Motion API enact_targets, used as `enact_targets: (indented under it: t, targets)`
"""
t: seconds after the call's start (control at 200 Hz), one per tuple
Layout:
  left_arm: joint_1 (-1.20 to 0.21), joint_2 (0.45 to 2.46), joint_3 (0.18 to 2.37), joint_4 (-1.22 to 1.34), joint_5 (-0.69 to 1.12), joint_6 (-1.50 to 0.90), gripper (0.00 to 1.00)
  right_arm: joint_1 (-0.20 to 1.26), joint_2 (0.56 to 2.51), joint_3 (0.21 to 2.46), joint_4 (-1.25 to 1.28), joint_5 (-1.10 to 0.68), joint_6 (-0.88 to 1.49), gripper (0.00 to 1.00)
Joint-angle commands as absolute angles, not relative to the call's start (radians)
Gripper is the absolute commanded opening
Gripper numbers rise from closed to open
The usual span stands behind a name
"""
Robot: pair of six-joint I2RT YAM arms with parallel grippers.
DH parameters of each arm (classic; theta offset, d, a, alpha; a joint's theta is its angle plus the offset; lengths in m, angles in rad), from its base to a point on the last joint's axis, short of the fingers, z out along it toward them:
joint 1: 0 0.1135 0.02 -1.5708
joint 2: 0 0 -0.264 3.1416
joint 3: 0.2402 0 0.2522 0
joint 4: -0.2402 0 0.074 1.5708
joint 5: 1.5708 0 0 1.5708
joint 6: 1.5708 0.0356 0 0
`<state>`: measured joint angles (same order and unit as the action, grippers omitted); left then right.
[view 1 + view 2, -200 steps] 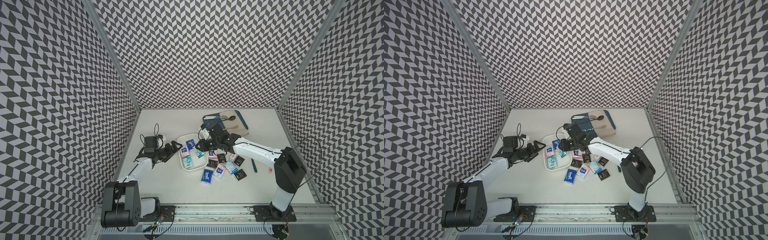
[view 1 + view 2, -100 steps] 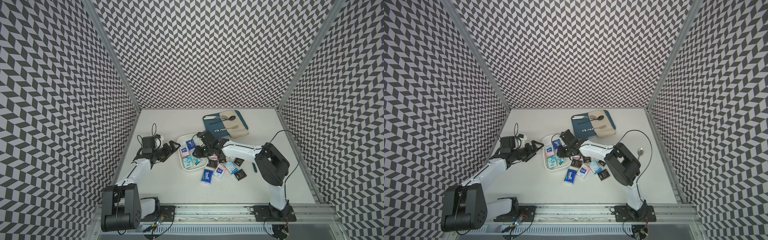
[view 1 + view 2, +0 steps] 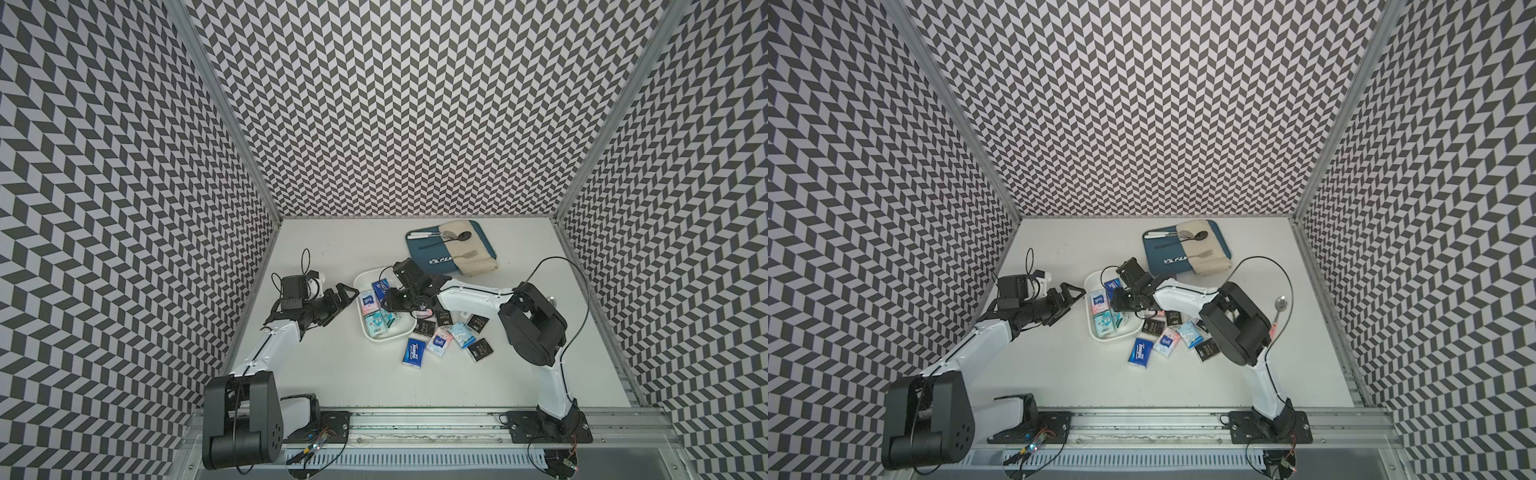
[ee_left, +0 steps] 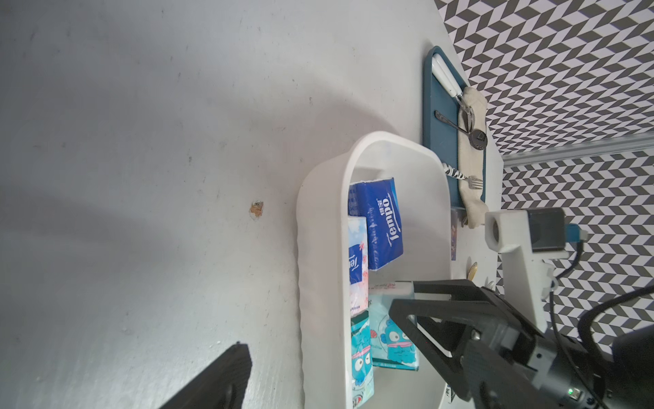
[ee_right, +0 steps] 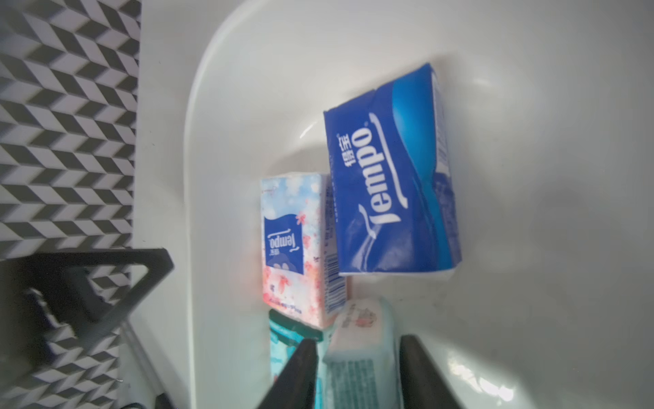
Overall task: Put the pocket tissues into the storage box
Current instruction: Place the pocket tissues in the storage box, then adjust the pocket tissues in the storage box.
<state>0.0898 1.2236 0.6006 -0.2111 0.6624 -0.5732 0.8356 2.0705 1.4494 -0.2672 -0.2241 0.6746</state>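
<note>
Looking down on a white table [image 3: 353, 374], we see a shallow white storage box [image 3: 386, 337] near the middle. It holds several pocket tissues [image 3: 376, 328] in dark blue, pink-white and teal. The right gripper [image 3: 392, 301] hangs over the inside of the box; we cannot make out its jaws. The left gripper [image 3: 341, 302], jaws spread, sits just beside the box's opposite rim. Several more packets [image 3: 413, 352], black, dark blue and pale, lie scattered beside the box. Farther back rests a blue tray [image 3: 419, 255] with cutlery [image 3: 461, 236] and a beige cloth [image 3: 476, 259].
</note>
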Motion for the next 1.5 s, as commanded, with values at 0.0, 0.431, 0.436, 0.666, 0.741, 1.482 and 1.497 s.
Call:
enact_targets:
  t: [0.0,0.431,0.436,0.666,0.741,1.482,1.497]
  targets:
    - [0.098,1.203,0.594,-0.224,0.680,-0.560,0.99,0.840,2.079,1.491,-0.272,-0.165,0.660,0.54]
    - [0.099,1.194,0.599,-0.227,0.681,-0.563,0.99,0.853,1.993,1.579,-0.355,-0.134,0.592,0.62]
    - [0.100,1.195,0.598,-0.227,0.680,-0.563,0.99,0.854,1.991,1.579,-0.355,-0.134,0.591,0.62]
    - [0.100,1.202,0.598,-0.222,0.683,-0.566,0.99,0.857,1.939,1.541,-0.435,-0.150,0.570,0.61]
    - [0.099,1.207,0.600,-0.219,0.686,-0.569,0.99,0.866,1.942,1.536,-0.457,-0.139,0.581,0.61]
    - [0.104,1.207,0.607,-0.224,0.689,-0.562,0.99,0.906,2.170,1.644,-0.492,-0.202,0.590,0.62]
    - [0.104,1.207,0.607,-0.224,0.688,-0.562,0.99,0.906,2.171,1.646,-0.490,-0.210,0.592,0.62]
